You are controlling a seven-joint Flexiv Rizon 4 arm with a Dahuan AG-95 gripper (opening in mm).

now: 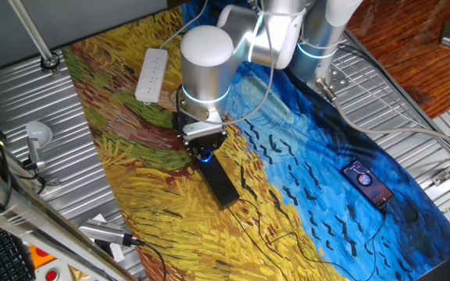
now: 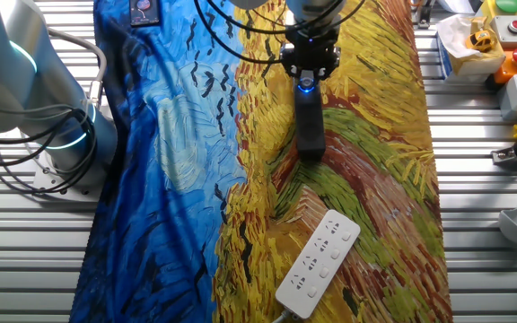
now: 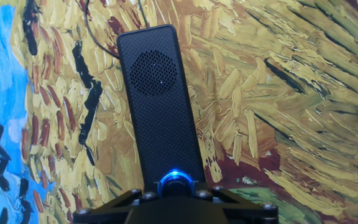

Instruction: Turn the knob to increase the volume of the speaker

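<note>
The speaker [image 1: 221, 186] is a long slim black bar lying on the yellow part of the painted cloth; it also shows in the other fixed view [image 2: 310, 126] and in the hand view [image 3: 160, 112]. The knob [image 3: 176, 179] glows blue at the bar's near end in the hand view, and shows as a blue spot in both fixed views [image 1: 206, 157] [image 2: 306, 86]. My gripper [image 1: 205, 150] stands straight down over the knob, closed around it [image 2: 307, 79] [image 3: 176, 186]. The gripper body hides most of the knob.
A white power strip [image 1: 151, 75] lies on the cloth beyond the speaker [image 2: 319, 262]. A small black phone [image 1: 368, 183] with a red-lit screen lies on the blue part [image 2: 144, 11]. Thin black cables run across the cloth. Ribbed metal table edges surround it.
</note>
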